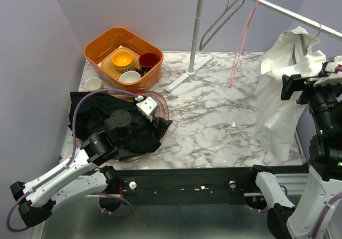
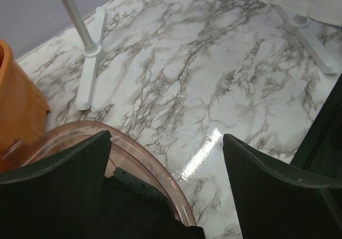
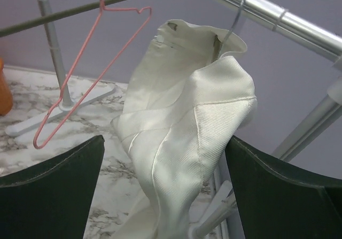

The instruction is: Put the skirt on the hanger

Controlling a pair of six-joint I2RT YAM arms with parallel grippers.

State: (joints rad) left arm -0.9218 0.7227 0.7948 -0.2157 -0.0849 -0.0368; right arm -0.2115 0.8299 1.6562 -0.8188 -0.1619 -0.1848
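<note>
on the rail (image 1: pixel 278 6), far right: skirt (image 3: pixel 187 143), white, ribbed weave, softly folded, hung from a thin wire hanger (image 3: pixel 235 14). judged done, or nearly; perhaps only straightening left. right gripper (image 3: pixel 164 143) wide, holding nothing, close before the skirt. left gripper (image 2: pixel 166 143) wide, empty, over a translucent pink basin (image 2: pixel 160 170) of dark cloth (image 1: pixel 85 108). glossy, marble-patterned tabletop (image 1: pixel 214 116).
</note>
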